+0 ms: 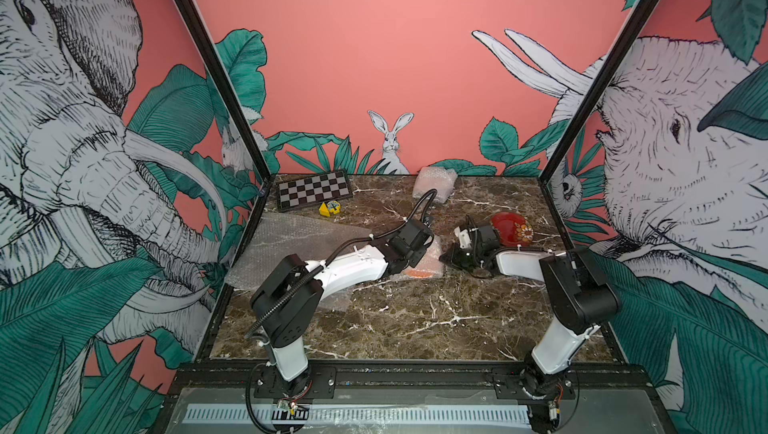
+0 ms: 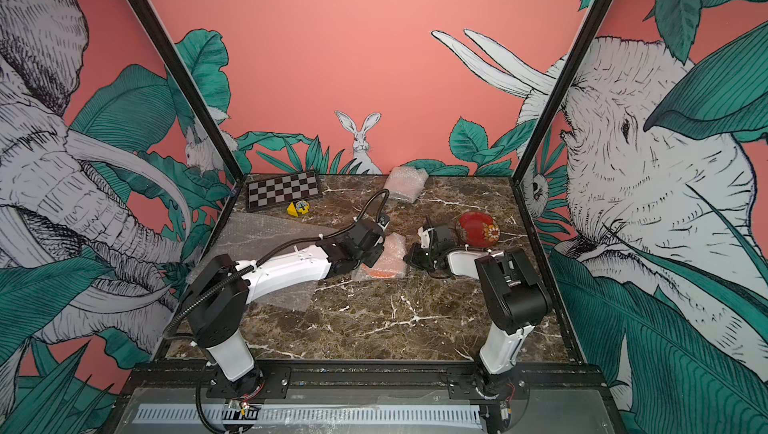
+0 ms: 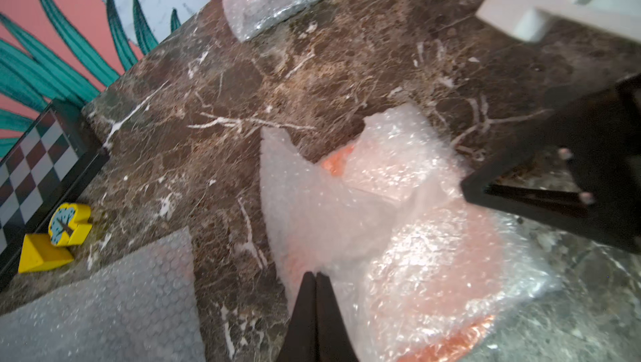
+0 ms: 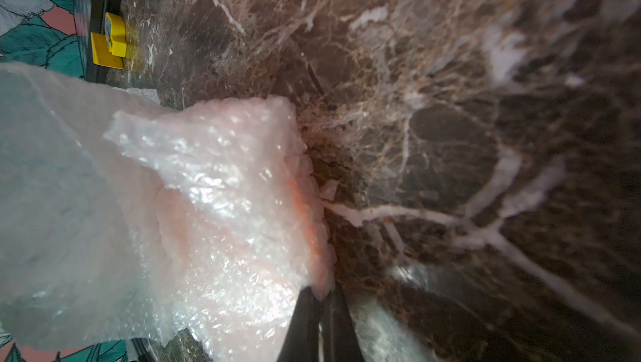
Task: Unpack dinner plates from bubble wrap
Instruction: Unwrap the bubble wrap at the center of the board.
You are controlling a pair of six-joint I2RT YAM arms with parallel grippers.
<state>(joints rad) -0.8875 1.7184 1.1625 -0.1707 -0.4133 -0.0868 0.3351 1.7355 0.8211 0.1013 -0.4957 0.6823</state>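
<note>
Pinching thin film is the whole job for both my claws right now. My left claw [image 3: 315, 275] is closed flat, with a fold of the bubble wrap [image 3: 399, 239] drawn up to its tips. My right claw [image 4: 324, 294] is closed on a corner of the same sheet from the opposite side. Between the two sits the orange plate [image 1: 419, 273], mostly under the wrap, with a strip of bare orange rim showing at the loose edge near my left claw.

I judge the wrap light, limp and slick, so it will likely stretch and creep out of a shallow pinch. A doubled edge set deep between my pads should hold better. The plate looks stiff and glossy, and is probably breakable and far heavier than its cover. Hoisting the sheet could tip the plate or drag it along, so I would peel low and outward and let it slide out onto the marble tabletop [image 1: 415, 328]. If I take the plate itself, the bare rim is the place.

The red plate [image 1: 509, 228] sits unwrapped just beyond my right claw. A wrapped bundle [image 1: 434, 184] lies well ahead of my left claw (its contents I cannot tell).
</note>
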